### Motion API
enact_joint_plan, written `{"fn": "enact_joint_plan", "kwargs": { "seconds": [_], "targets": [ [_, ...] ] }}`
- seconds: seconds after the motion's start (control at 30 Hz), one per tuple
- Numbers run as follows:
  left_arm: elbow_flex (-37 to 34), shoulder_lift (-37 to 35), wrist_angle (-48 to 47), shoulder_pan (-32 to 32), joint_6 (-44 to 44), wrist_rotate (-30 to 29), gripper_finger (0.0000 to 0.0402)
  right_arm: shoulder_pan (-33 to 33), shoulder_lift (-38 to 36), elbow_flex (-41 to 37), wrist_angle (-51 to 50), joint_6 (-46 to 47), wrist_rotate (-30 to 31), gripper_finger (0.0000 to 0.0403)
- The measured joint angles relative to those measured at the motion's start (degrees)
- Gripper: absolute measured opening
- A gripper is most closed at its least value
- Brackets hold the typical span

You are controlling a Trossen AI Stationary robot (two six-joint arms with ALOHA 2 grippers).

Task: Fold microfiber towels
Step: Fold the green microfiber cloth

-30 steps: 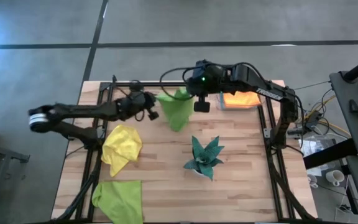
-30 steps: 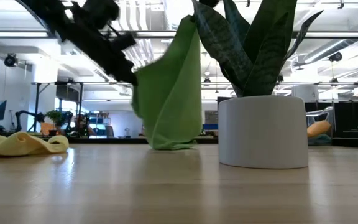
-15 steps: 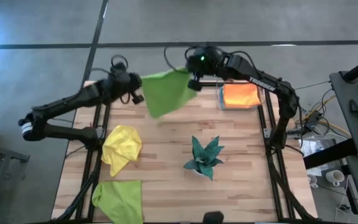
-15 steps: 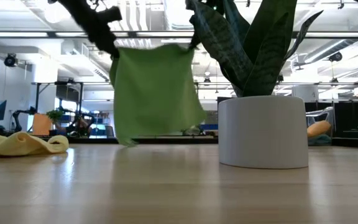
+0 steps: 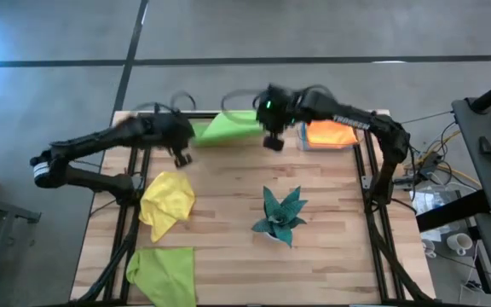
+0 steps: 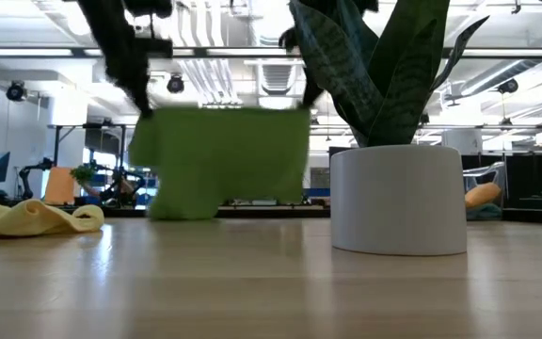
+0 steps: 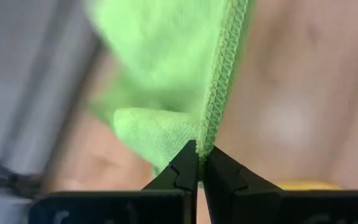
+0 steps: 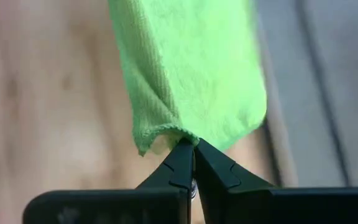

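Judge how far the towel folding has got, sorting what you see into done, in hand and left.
Done: one orange towel lies flat and squared at the table's far right, apparently folded. In hand: a lime green towel hangs stretched between the left pincer and the right pincer, each shut on an edge. Left: the crumpled yellow towel and another lime green towel at the near left. A blue towel shows under the orange one.

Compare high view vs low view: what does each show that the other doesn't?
Only the high view shows the second lime green towel at the table's near edge and both arms whole. Only the low view shows the plant's white pot and the room behind. Both show the stretched lime green microfiber towel, the folded orange microfiber towel, the crumpled yellow towel and the plant.
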Motion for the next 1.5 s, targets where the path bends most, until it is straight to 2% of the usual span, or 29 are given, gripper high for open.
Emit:
{"fn": "enact_joint_plan", "kwargs": {
  "seconds": [0.13, 0.23, 0.43, 0.5, 0.6, 0.8, 0.97, 1.03, 1.17, 1.3, 1.5],
  "targets": [
    [-10.18, 3.02, 5.95, -6.22, -5.51, 1.57, 0.0, 4.14, -0.09, -10.13, 1.85, 2.93, -0.51, 0.0009],
    [-14.06, 6.27, 9.92, -10.48, -7.99, 3.81, 0.0, 6.94, -0.09, -15.1, 2.28, 5.36, -1.02, 0.0008],
    [-13.27, 13.51, 11.93, -16.14, -9.94, 17.45, 0.0, 9.61, -0.17, -18.66, 0.67, 7.09, -11.69, 0.0008],
    [-12.78, 15.76, 12.25, -17.15, -10.33, 21.23, 0.0002, 10.32, -0.17, -18.83, 0.84, 7.57, -12.66, 0.001],
    [-12.05, 18.49, 11.41, -17.5, -11.44, 22.91, 0.0022, 10.72, -0.17, -18.64, -0.21, 9.3, -12.78, 0.0028],
    [-9.45, 18.85, 5.69, -17.52, -10.94, 22.96, 0.0105, 10.66, -0.57, -16.0, -2.48, 7.6, -12.21, 0.0102],
    [-5.21, 11.97, 0.08, -17.28, -6.76, 22.95, 0.0155, 10.59, -0.66, -14.67, -1.09, 5.98, -7.26, 0.0168],
    [-3.8, 8.85, -0.24, -16.63, -4.67, 20.15, 0.0162, 10.27, -0.66, -15.2, 1.66, 5.85, -4.76, 0.0183],
    [-4.32, 4.16, 9.56, -13.4, -3.59, 1.33, 0.0163, 9.34, -0.31, -17.8, 9.57, 7.78, -0.22, 0.0186],
    [-7.87, 5.6, 19.27, -8.83, -2.36, 1.85, 0.0163, 8.36, 1.84, -19.86, 15.68, 10.21, 0.43, 0.0172],
    [-13.19, 13.86, 31.94, -7.77, -4.8, 1.63, 0.0164, 8.62, 8.23, -21.77, 19.46, 7.92, 1.65, 0.017]
  ]
}}
